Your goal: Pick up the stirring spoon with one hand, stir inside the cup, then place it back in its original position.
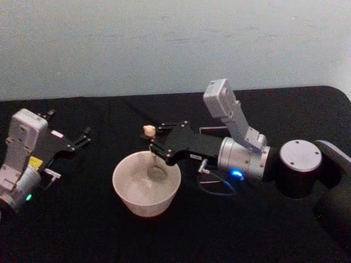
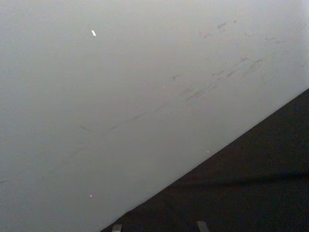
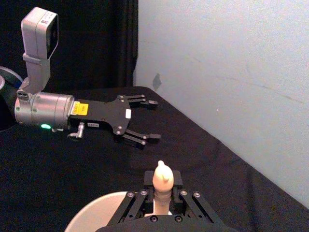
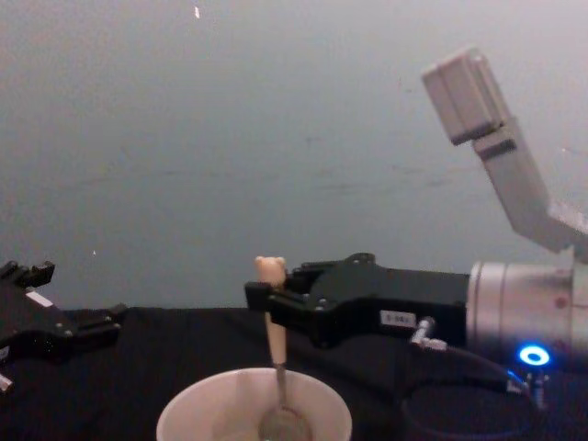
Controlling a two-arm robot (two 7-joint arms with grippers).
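Right pincer grips stirring spoon over black table.

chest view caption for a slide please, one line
Right hand holds the stirring spoon upright, its bowl inside the cup; left hand sits open at the left.

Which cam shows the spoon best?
Chest view: the spoon stands side-on, bear head to bowl in the cup. Head view gives its top and bowl; right wrist view, the handle's tip between the fingers.
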